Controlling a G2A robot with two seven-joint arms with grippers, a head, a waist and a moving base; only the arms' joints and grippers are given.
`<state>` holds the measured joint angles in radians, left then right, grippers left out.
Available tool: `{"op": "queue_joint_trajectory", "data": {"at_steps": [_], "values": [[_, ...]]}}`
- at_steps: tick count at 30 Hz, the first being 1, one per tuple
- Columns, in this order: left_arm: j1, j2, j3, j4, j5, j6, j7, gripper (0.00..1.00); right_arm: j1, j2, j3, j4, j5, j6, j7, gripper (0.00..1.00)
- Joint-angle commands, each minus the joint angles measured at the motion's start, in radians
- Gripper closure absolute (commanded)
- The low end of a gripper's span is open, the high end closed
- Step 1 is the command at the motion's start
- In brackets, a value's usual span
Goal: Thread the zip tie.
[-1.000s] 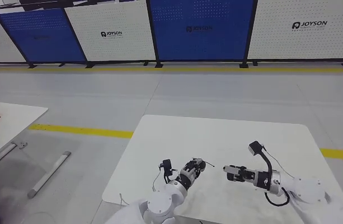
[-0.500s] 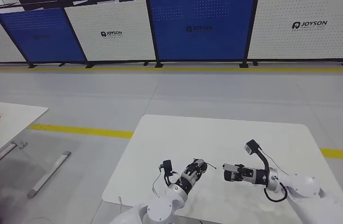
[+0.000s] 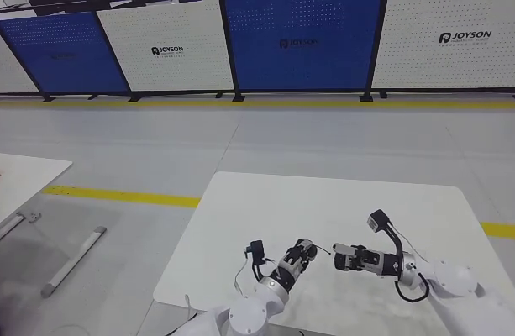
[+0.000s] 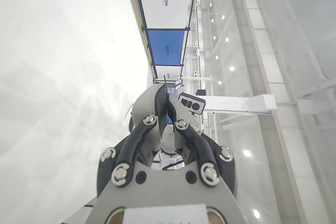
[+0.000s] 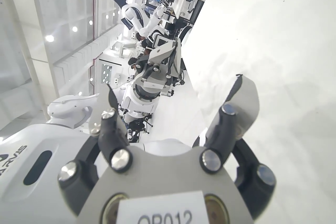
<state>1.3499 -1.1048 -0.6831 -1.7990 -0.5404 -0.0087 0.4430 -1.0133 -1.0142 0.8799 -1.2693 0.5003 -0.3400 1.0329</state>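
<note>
Top: left gripper (image 3: 302,251) is clenched on the zip tie (image 3: 322,248), free end poking right toward the right gripper (image 3: 337,255), near but apart.
Left wrist: zip tie (image 4: 165,81) tip barely clears the grip, so hold it steady.
Right wrist: fingers (image 5: 244,93) spread, empty. Align your approach before closing.

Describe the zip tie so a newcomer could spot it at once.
On the white table, by the edge nearest the robot, two claws face each other. The left claw is shut on the zip tie, a thin black strip poking from its tips toward the open right claw. It is far thinner than the black cables looping beside the arms.
</note>
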Motion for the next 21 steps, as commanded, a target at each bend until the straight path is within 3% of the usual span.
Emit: {"op": "queue_joint_trajectory", "data": {"at_steps": [1,6,8,21], "values": [[0.003,-0.004,-0.002,0.002,0.004,0.000,-0.001,1.00,0.000,-0.002,0.003,0.004,0.001,0.000,0.005,0.76],[0.012,-0.014,-0.013,0.004,0.013,0.001,-0.002,1.00,-0.002,-0.009,0.011,0.011,-0.003,0.000,0.022,0.89],[0.016,-0.017,-0.017,0.004,0.018,0.004,-0.002,1.00,-0.004,-0.011,0.014,0.011,-0.006,0.000,0.024,1.00],[0.043,-0.036,-0.043,0.004,0.050,0.017,-0.014,1.00,-0.018,-0.021,0.042,0.008,-0.029,0.000,0.043,1.00]]}}
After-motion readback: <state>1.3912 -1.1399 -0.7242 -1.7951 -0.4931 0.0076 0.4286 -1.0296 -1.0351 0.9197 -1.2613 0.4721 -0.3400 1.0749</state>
